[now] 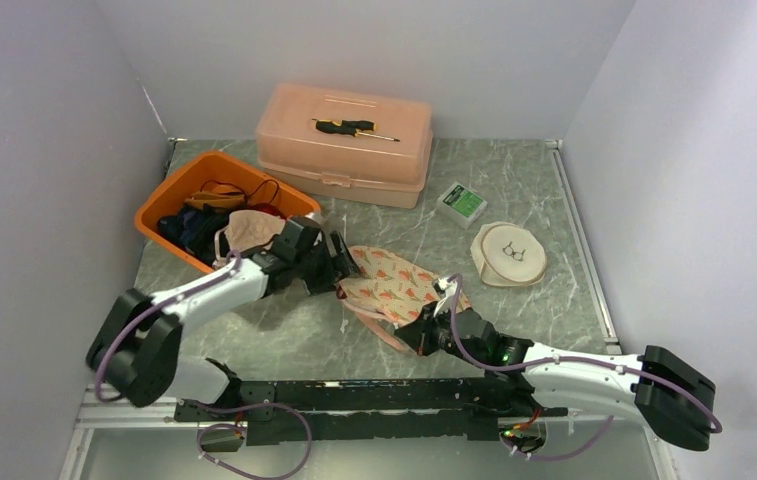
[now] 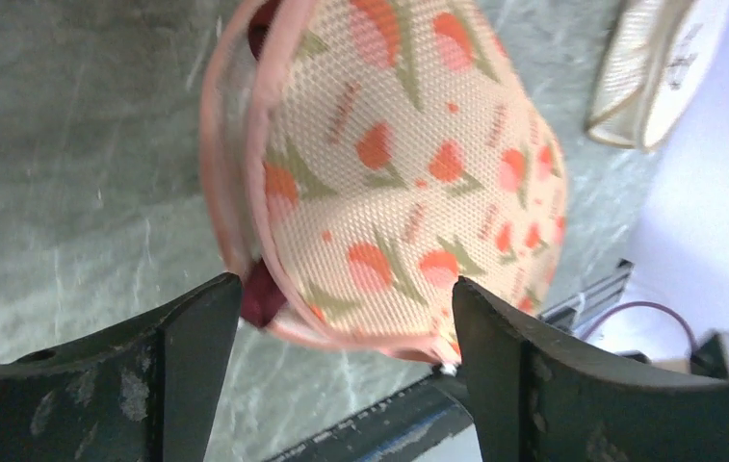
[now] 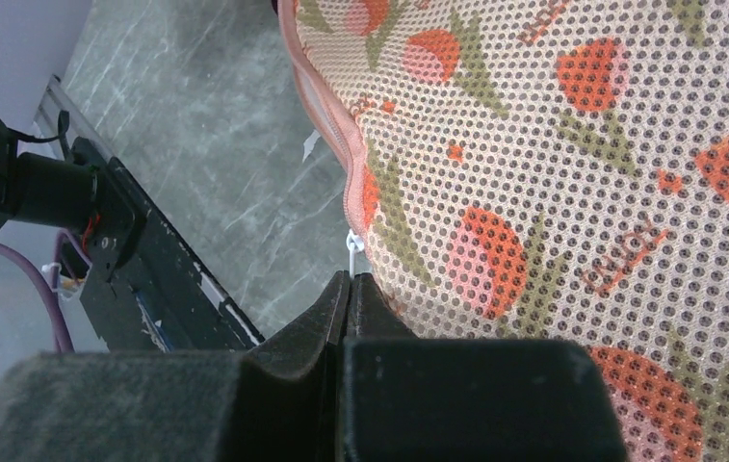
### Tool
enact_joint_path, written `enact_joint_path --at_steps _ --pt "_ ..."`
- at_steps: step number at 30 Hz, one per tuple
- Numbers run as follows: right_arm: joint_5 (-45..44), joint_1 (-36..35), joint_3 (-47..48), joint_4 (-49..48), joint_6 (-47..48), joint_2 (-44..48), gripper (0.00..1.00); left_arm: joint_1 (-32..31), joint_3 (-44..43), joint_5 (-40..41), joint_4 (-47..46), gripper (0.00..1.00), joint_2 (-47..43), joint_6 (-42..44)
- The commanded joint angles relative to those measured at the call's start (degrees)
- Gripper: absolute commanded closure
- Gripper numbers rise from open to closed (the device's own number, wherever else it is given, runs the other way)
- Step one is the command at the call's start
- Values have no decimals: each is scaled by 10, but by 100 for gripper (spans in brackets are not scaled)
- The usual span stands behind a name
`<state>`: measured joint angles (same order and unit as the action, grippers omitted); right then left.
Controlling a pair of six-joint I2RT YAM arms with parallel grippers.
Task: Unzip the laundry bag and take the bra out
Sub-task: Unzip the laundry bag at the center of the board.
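Observation:
The laundry bag is peach mesh printed with red tulips and lies mid-table. My left gripper is at the bag's left end. In the left wrist view it is open, with the bag bulging just beyond the gap between its fingers. A scrap of dark red fabric peeks out at the bag's pink seam; I cannot tell whether it is the bra. My right gripper is at the bag's near edge. There it is shut on the small white zipper pull, beside the mesh.
An orange bin of clothes stands at the back left. A pink toolbox with a screwdriver on its lid is behind the bag. A green-white box and a round cream pouch lie at the right. A black rail runs along the near edge.

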<state>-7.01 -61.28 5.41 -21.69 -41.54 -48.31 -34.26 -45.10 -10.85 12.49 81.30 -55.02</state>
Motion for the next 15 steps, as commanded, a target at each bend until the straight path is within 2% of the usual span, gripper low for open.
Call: enact_joint_path --at_steps 1,5,9,15 --pt "-2 -4 5 -53 1 -9 100 -20 11 29 76 15 -95 -52" --pt "-2 -3 14 -70 2 -33 100 -88 38 68 96 14 -142 -123" --pt "1 -3 20 -86 1 -55 100 -154 61 101 35 14 -146 -188" --pt "10 -4 32 -88 1 -70 100 -207 76 152 -71 13 -104 -269"
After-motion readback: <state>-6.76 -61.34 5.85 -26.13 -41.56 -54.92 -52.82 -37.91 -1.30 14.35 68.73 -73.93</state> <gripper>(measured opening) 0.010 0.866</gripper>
